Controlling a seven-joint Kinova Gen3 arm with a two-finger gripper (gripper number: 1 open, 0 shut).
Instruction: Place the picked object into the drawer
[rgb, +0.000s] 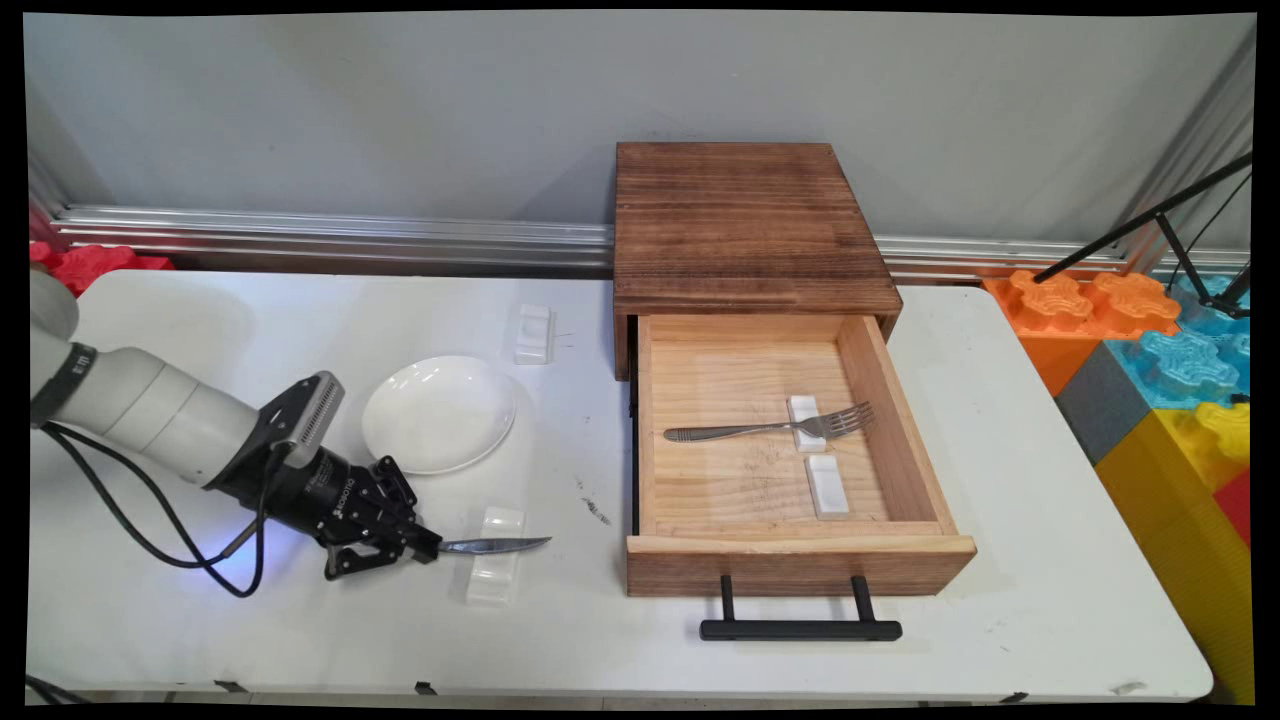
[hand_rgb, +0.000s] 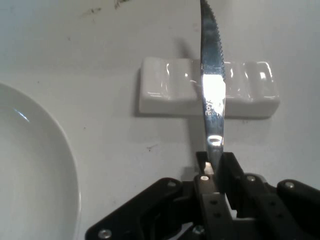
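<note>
My gripper (rgb: 428, 547) is low over the table's near left part, shut on the handle of a steel knife (rgb: 495, 545). The knife's serrated blade (hand_rgb: 212, 80) sticks out to the right, over a white ceramic cutlery rest (rgb: 496, 567). In the hand view the blade crosses above that rest (hand_rgb: 165, 92) and the fingers (hand_rgb: 230, 172) clamp the handle end. A white plate (rgb: 438, 413) lies just behind the gripper, its rim (hand_rgb: 60, 145) at the left of the hand view.
A wooden box (rgb: 745, 225) stands at the back centre with its drawer (rgb: 795, 555) pulled open towards me. Inside lie a fork (rgb: 770, 428) on a white rest (rgb: 805, 422) and a second rest (rgb: 827, 486). Another white rest (rgb: 532, 333) sits behind the plate.
</note>
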